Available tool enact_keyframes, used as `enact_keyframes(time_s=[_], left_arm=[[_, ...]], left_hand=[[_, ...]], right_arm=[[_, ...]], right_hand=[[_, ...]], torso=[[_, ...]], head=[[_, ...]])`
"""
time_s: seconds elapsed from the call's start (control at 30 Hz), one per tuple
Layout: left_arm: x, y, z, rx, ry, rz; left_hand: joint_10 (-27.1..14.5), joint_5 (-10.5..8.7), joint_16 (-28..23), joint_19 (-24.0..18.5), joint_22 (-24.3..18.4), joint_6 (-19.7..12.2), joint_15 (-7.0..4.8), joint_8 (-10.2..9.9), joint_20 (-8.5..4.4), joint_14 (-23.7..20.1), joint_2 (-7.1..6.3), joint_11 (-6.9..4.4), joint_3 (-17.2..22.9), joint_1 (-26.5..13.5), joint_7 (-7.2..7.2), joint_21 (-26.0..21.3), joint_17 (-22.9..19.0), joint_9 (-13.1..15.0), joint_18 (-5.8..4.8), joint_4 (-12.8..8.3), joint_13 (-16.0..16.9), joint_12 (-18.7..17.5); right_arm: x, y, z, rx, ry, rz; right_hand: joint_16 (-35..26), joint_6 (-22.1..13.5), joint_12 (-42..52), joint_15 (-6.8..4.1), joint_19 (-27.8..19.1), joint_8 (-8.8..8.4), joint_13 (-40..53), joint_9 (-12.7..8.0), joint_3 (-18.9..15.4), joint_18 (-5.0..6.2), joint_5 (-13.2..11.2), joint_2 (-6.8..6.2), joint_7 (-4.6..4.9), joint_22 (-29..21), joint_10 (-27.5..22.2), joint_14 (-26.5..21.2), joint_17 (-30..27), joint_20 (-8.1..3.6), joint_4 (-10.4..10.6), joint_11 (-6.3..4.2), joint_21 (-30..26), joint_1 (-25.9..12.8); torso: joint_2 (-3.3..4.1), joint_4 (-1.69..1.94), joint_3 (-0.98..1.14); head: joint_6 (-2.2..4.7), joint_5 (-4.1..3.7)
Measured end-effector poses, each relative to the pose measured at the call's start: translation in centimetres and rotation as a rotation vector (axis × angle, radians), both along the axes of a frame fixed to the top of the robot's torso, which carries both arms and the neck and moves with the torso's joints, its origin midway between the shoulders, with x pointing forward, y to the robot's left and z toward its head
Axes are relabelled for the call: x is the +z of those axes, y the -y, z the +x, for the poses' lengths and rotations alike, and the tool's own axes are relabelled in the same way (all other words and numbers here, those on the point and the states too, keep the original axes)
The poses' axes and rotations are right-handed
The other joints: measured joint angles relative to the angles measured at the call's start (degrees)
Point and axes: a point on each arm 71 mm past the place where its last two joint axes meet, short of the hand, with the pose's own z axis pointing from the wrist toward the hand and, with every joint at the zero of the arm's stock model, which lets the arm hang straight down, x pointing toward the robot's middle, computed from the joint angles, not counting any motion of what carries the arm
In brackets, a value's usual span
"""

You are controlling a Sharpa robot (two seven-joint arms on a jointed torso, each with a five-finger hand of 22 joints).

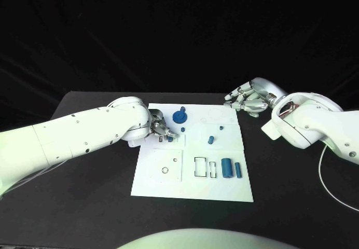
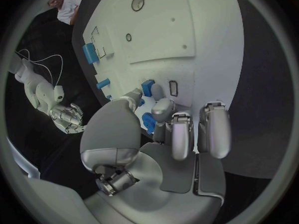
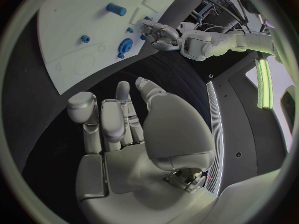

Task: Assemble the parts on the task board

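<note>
The white task board (image 1: 224, 189) lies in the middle of the black table. My left hand (image 1: 161, 129) is over its left edge and hovers, closed and empty, just above a small blue part (image 2: 147, 88) on the board beside a rectangular slot (image 2: 173, 88). Just beyond that hand stands a blue gear-shaped part (image 1: 180, 116), also seen as the gear (image 3: 125, 47). Two small blue parts (image 1: 211, 139) (image 1: 221, 127) sit mid-board. Two blue cylinders (image 1: 226, 168) (image 1: 238, 169) lie near the right edge. My right hand (image 1: 247, 99) hovers off the board's far right corner, fingers apart and holding nothing.
Outlined recesses (image 1: 201, 167) and a ring mark (image 1: 164, 169) show on the board's near half. A thin white cable (image 1: 323, 171) trails over the table at the right. Black table surface (image 1: 82, 197) surrounds the board on all sides.
</note>
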Motion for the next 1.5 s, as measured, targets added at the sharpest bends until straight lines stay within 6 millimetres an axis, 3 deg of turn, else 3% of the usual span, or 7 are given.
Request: enact_keyframes(time_s=[0.23,0.4,0.53,0.77,0.93,0.97,1.5], left_arm=[[0.2,-0.3,-0.1,0.008,0.002,-0.008],[1.7,-0.8,0.0,0.016,0.024,-0.024],[3.8,-1.1,0.5,0.021,0.059,-0.033],[6.4,-2.0,1.4,0.025,0.085,-0.027],[7.2,-2.9,2.7,0.031,0.067,0.013],[7.2,-3.1,2.9,0.032,0.062,0.02],[8.0,-4.9,7.0,0.097,0.028,0.113]], left_hand=[[0.21,0.0,0.0,0.0,-0.01,-0.03,0.0,0.24,0.0,0.0,0.52,-0.21,-2.48,-0.52,0.0,-0.02,0.0,0.15,0.0,-0.04,-0.28,0.0],[-1.37,0.0,0.0,0.0,-0.01,-1.82,0.0,0.16,0.0,0.0,0.85,0.31,-5.87,-0.81,0.52,-2.92,-0.01,0.11,0.0,-0.06,-2.33,-1.62],[-2.73,0.0,0.0,0.06,-0.01,-4.26,0.39,-2.12,0.06,-0.1,1.54,1.27,-8.46,-0.12,1.58,-4.61,-0.01,-1.28,0.0,-0.01,-3.69,-2.63],[-7.09,0.0,0.0,-1.65,-0.02,-8.59,2.81,-8.65,2.28,-0.04,3.85,3.99,-12.68,3.57,4.47,-9.95,-0.01,-6.8,0.91,-0.03,-8.59,-6.45],[-8.76,0.0,0.0,-2.26,-0.77,-8.72,3.07,-10.56,2.89,-0.18,5.26,4.44,-13.19,6.87,4.83,-11.92,-0.02,-9.2,0.91,-0.29,-10.78,-8.03],[-8.82,0.0,0.0,-2.26,-0.87,-8.52,3.07,-10.9,2.89,-0.18,5.42,4.5,-13.28,7.59,5.02,-11.92,-0.01,-9.69,1.7,-0.38,-11.06,-8.19],[-8.82,0.0,0.0,-2.05,-0.27,-7.26,3.28,-11.22,3.09,0.03,5.5,4.5,-15.1,7.78,5.02,-11.91,-0.02,-11.4,1.77,0.04,-10.95,-7.79]], right_arm=[[0.0,0.1,0.1,-0.001,-0.001,-0.001],[-0.1,0.3,0.2,-0.008,-0.001,-0.004],[-0.1,0.5,0.3,-0.013,-0.001,-0.006],[-0.1,0.6,0.4,-0.016,-0.002,-0.007],[-0.2,0.6,0.5,-0.017,-0.002,-0.007],[-0.2,0.6,0.5,-0.017,-0.002,-0.007],[-0.3,0.2,0.7,-0.011,-0.005,-0.008]], right_hand=[[0.0,0.0,0.0,0.0,-0.21,0.0,0.0,0.0,0.0,0.0,0.0,0.0,0.0,-0.07,0.0,0.0,-0.03,0.21,0.0,0.0,0.0,0.0],[0.0,0.0,0.0,0.0,-0.21,0.0,0.0,0.0,0.0,0.0,0.0,0.0,0.0,-0.07,0.0,0.0,-0.03,0.2,0.0,0.0,0.0,0.0],[0.01,0.0,0.0,0.0,-0.2,0.0,0.0,0.0,0.0,0.0,0.0,0.0,0.0,-0.07,0.0,0.0,-0.03,0.21,0.0,0.0,0.0,0.0],[0.01,0.0,0.0,0.0,-0.2,0.0,0.01,0.0,0.0,0.0,0.0,0.0,0.0,-0.07,0.01,0.0,-0.03,0.21,0.0,0.0,0.0,0.0],[0.01,0.0,0.0,0.0,-0.2,0.0,0.01,0.0,0.0,0.0,0.0,0.0,-0.01,-0.07,0.01,0.0,-0.02,0.2,-0.01,0.01,0.0,0.0],[0.01,0.0,0.0,0.0,-0.21,0.0,0.01,0.0,0.0,0.0,0.0,0.0,-0.01,-0.07,0.03,0.0,-0.03,0.21,-0.01,0.03,0.0,0.0],[0.01,-0.01,0.0,0.0,-0.2,0.0,-0.04,0.01,0.0,0.0,-0.25,0.0,-0.01,-0.07,-0.14,0.0,-0.02,0.2,-0.01,-0.15,0.0,0.0]], torso=[[0.02,-0.03,-0.02],[0.0,-0.02,-0.02],[-0.05,0.02,0.02],[-0.01,0.01,0.02],[0.03,-0.04,0.02],[0.03,-0.05,0.02],[0.13,0.01,0.01]], head=[[0.02,-0.14],[0.09,-0.23],[0.24,-0.15],[0.57,-0.2],[0.86,-0.15],[0.91,-0.2],[1.59,-0.16]])
